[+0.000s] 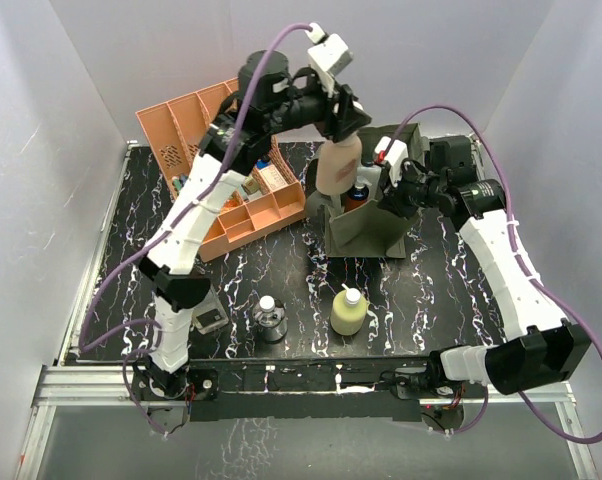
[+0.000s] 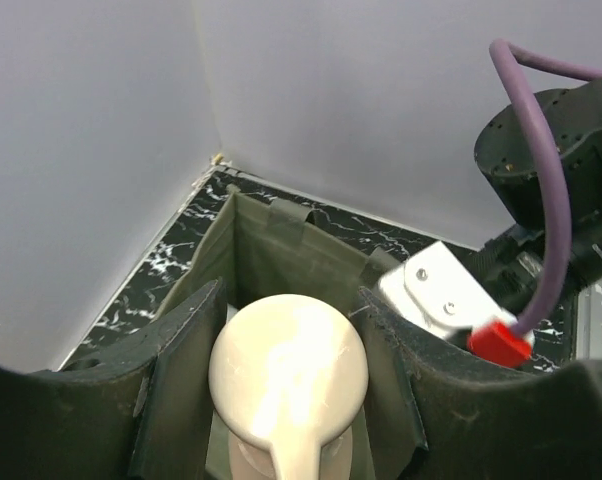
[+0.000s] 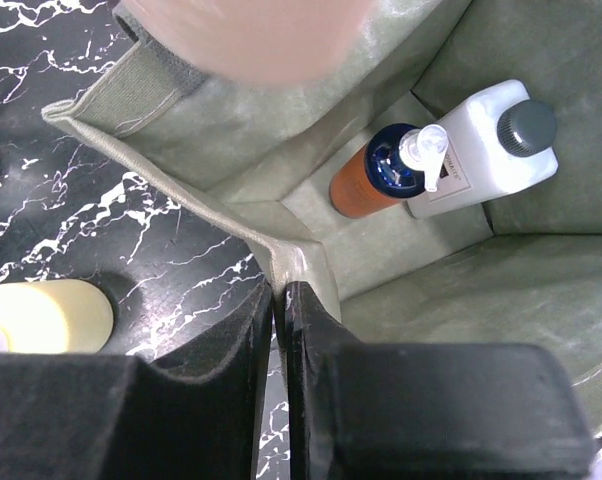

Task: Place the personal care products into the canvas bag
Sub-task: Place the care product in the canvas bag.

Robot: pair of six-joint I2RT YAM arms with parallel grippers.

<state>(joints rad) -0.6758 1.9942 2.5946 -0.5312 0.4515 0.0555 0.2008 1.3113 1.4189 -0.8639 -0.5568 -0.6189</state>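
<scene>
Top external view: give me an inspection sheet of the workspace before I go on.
Surface: black marbled table, nothing spilled seen.
Job's things: tan pump bottle held above boxy olive-green canvas bag; orange-and-blue pump bottle and white dark-capped bottle inside; yellow white-capped bottle and small clear round bottle standing on table.
Clutter: salmon-orange slotted plastic rack at back left.
Hands: left hand shut on tan pump bottle; right hand shut on bag's rim.
Cables: purple cables arch overhead, no snag seen.
Surroundings: plain grey walls.
</scene>
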